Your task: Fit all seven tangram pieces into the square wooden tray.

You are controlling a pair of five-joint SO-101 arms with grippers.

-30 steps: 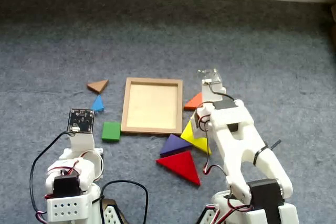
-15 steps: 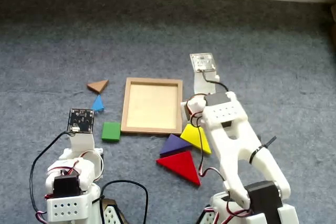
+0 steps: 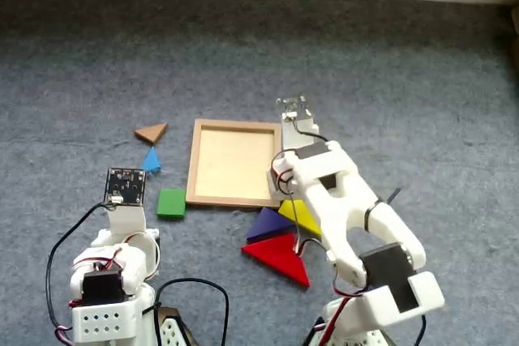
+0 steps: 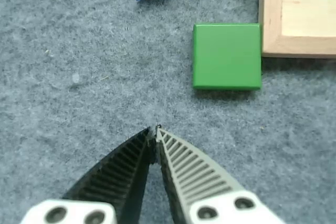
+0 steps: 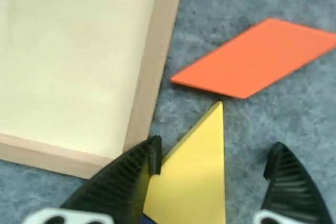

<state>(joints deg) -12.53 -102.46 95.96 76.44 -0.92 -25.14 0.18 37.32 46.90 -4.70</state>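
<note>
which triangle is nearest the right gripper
The yellow triangle: it lies right between the right gripper's open jaws, beside the tray's corner. The red, purple, blue and brown triangles lie farther off.

Held the black-and-grey ribbed left pincer (image 4: 156,129) pressed together, with the white left arm (image 3: 113,269) folded low by its base. Held the black right pincer (image 5: 214,156) spread wide, with the white right arm (image 3: 336,200) stretched forward.
</note>
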